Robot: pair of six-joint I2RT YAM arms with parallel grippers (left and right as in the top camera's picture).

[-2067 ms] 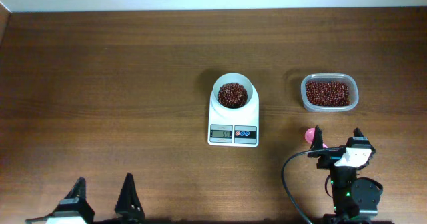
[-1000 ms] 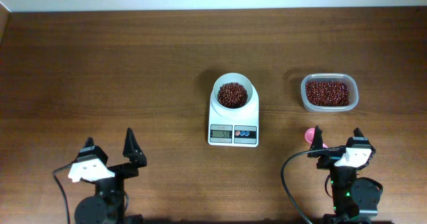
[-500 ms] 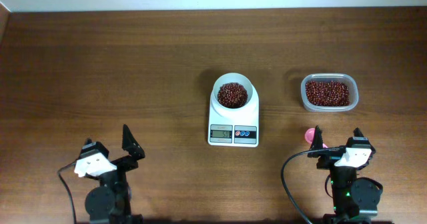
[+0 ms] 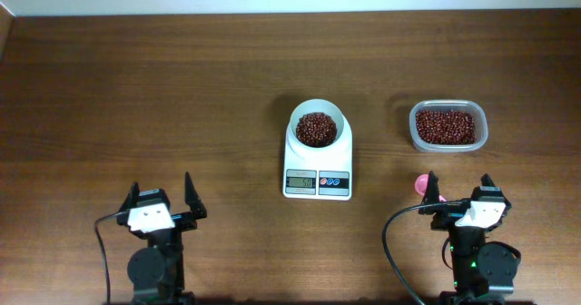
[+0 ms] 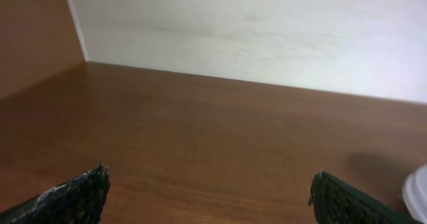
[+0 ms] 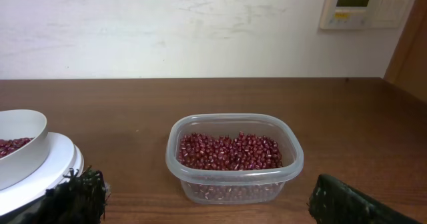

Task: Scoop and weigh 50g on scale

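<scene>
The white scale (image 4: 317, 180) stands mid-table with its round bowl (image 4: 317, 116) holding dark red-brown beans (image 4: 316, 130). My left gripper (image 4: 162, 191) sits near the front edge, far left of the scale, open and empty. In the left wrist view the left gripper (image 5: 210, 184) faces bare wood, with a white edge of the scale (image 5: 419, 192) at the right. My right gripper (image 4: 458, 183) is open and empty, front right of the scale. In the right wrist view the right gripper (image 6: 203, 184) faces the tub, with the scale's bowl (image 6: 23, 151) at the left.
A clear plastic tub (image 4: 447, 142) full of beans stands to the right of the scale, also seen in the right wrist view as the tub (image 6: 233, 184). A pink spoon (image 4: 421, 183) lies beside the right gripper's left finger, partly hidden. A pale wall borders the table's far edge.
The left arm has moved forward and down from the bottom edge and swung round, its open gripper now pointing toward the far side. The right arm, scale and tub have not moved.
</scene>
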